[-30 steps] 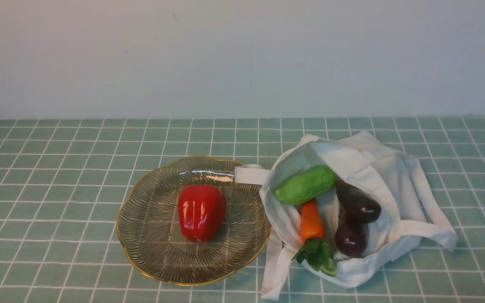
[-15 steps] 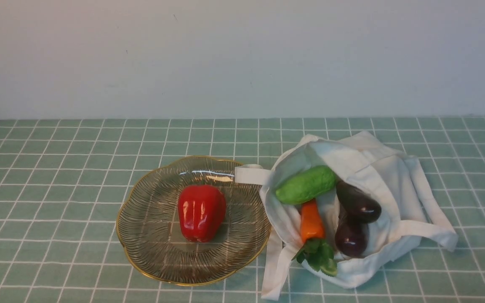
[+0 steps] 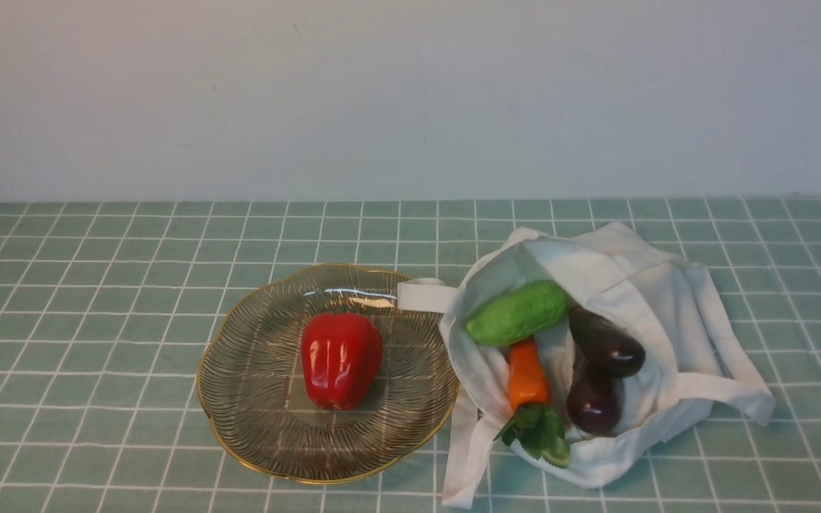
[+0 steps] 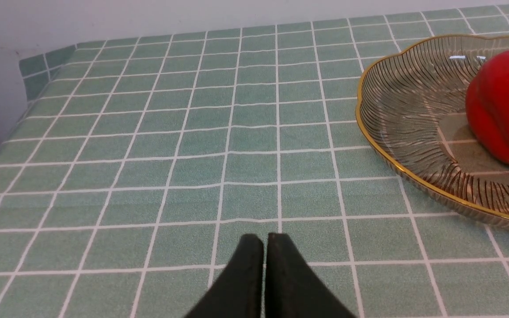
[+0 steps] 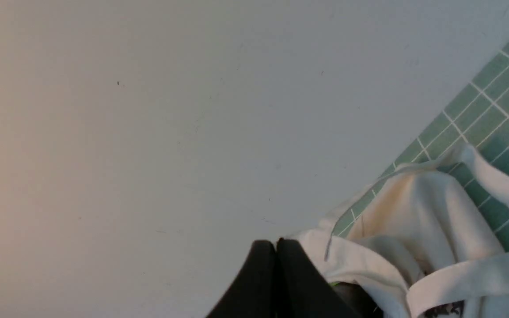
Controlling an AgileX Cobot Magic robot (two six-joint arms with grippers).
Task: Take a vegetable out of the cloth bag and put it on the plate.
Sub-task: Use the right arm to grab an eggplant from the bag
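Note:
The white cloth bag (image 3: 656,296) lies open on the right of the table. In its mouth lie two dark purple eggplants: the longer, slimmer one (image 3: 606,342) lies above a rounder one (image 3: 594,405). The glass plate (image 3: 254,370) with a gold rim sits left of the bag and holds a red bell pepper (image 3: 341,360). Neither gripper shows in the front view. My left gripper (image 4: 265,237) is shut and empty over bare cloth beside the plate (image 4: 404,110). My right gripper (image 5: 276,242) is shut and empty close to the bag (image 5: 413,221).
A green cucumber (image 3: 517,312) and an orange carrot (image 3: 527,374) with green leaves also lie in the bag's mouth. One bag strap (image 3: 421,293) rests on the plate's right rim. The table has a green checked cloth, and a white wall stands behind it.

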